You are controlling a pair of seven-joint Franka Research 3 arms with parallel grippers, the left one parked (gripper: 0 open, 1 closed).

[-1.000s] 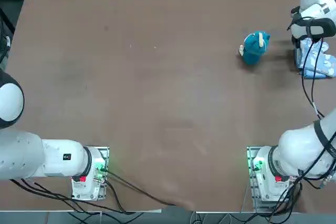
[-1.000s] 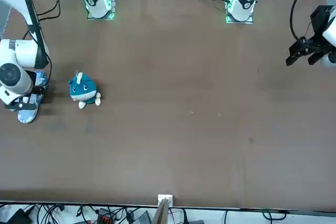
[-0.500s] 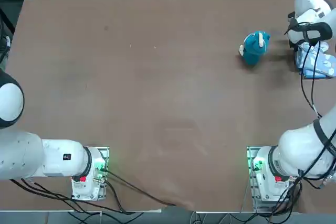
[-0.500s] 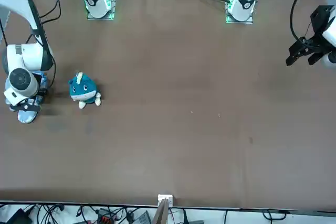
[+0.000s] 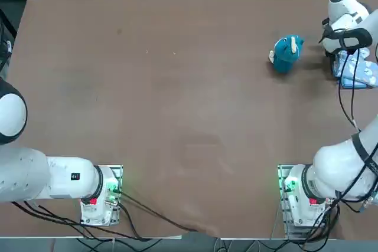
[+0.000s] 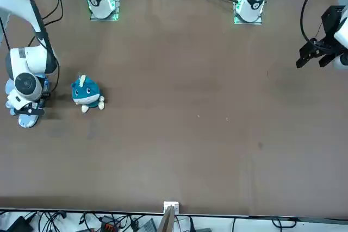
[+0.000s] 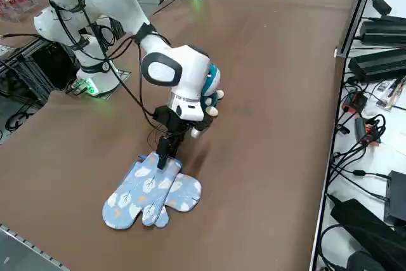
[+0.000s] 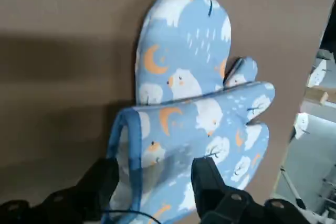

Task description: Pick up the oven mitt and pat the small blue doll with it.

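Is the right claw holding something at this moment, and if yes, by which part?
Nothing is held yet. The right claw stands open astride the cuff edge of the upper oven mitt, which lies flat on the table over a second mitt.

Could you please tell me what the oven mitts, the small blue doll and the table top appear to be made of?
Oven mitts: matte printed cloth, likely padded, with bound blue cuff edge. The right gripper straddles that cuff, fingers apart. Small blue doll: soft plush, judging by its fuzzy rounded outline. Table: smooth matte brown surface; material unclear.
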